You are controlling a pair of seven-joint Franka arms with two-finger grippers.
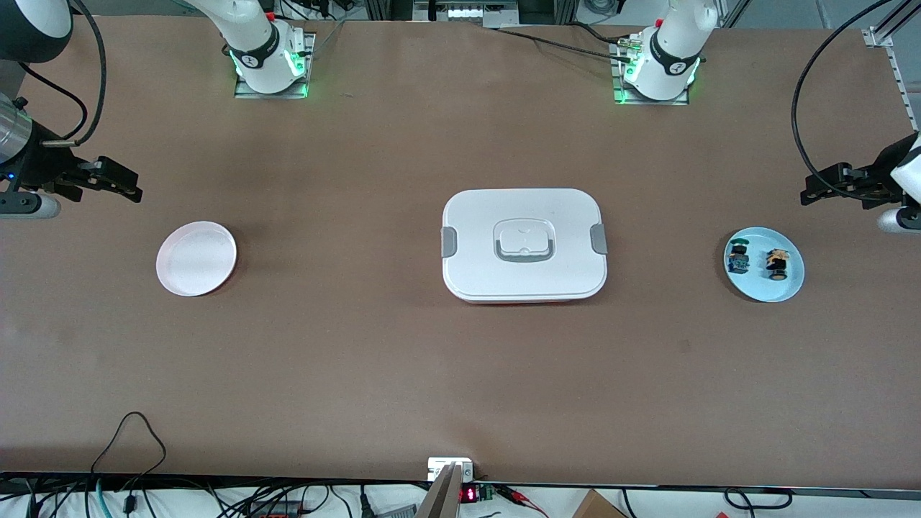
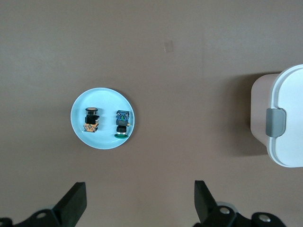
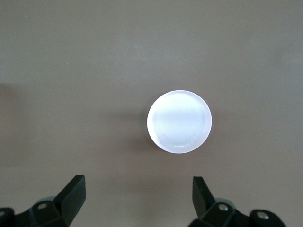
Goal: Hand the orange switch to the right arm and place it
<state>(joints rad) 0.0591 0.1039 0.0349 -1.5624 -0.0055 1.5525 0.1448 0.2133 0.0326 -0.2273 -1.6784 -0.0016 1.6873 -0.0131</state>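
The orange switch [image 1: 776, 262] lies on a light blue plate [image 1: 763, 289] toward the left arm's end of the table, beside a blue switch with a green cap [image 1: 738, 257]. In the left wrist view the orange switch [image 2: 91, 120] and the blue and green switch [image 2: 122, 124] lie side by side on the plate [image 2: 104, 97]. My left gripper [image 1: 807, 195] is open and empty, up over the bare table close to that plate; its fingers [image 2: 75, 198] stand wide apart. My right gripper [image 1: 135, 190] is open and empty, up over the table near a pale pink plate [image 1: 196, 258].
A white lidded container [image 1: 524, 244] with grey clips stands in the middle of the table and shows at the edge of the left wrist view [image 2: 284, 123]. The pale plate [image 3: 179, 121] is empty. Cables hang along the table edge nearest the front camera.
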